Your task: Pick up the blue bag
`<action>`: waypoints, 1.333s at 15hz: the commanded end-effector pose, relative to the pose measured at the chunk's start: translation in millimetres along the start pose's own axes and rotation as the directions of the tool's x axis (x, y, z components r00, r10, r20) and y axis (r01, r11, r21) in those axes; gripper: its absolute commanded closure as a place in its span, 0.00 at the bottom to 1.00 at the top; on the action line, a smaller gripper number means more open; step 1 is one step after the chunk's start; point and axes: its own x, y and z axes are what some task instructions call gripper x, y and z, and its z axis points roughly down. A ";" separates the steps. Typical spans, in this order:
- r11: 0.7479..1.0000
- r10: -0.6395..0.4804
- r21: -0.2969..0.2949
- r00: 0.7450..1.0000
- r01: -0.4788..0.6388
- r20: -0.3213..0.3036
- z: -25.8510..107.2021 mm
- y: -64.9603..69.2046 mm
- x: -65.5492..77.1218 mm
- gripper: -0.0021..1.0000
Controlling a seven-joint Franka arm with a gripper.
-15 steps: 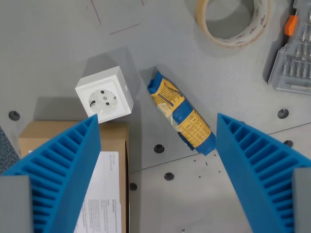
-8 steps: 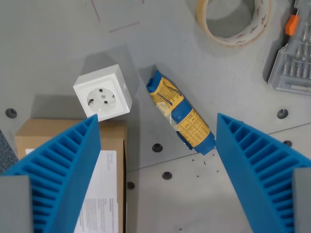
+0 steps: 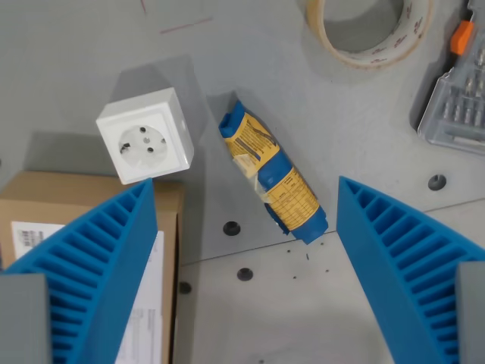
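Gripper spread wide; blue bag between its fingers.

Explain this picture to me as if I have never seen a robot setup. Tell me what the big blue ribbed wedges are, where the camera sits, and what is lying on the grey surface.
The camera is fixed on the robot arm's wrist and looks straight down, so the arm itself is out of sight. The two blue ribbed wedges at the bottom are the fingers of its claw. They stand wide apart and hold nothing.

On the grey table below lie:
- the blue bag, a small blue and yellow packet lying diagonally between the fingers; this is what the robot should pick up
- a white socket box to the wrist view's left of it
- a cardboard box with a paper label, at lower left
- a roll of tape at the top
- a clear bit case at the right edge
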 end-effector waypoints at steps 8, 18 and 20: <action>0.955 -0.296 -0.024 0.947 0.295 -0.125 44.1 14.2 -21.6 0.00; 0.882 -0.472 -0.055 0.874 0.468 -0.115 95.6 22.7 -38.9 0.00; 0.866 -0.501 -0.061 0.859 0.497 -0.107 106.0 23.8 -41.3 0.00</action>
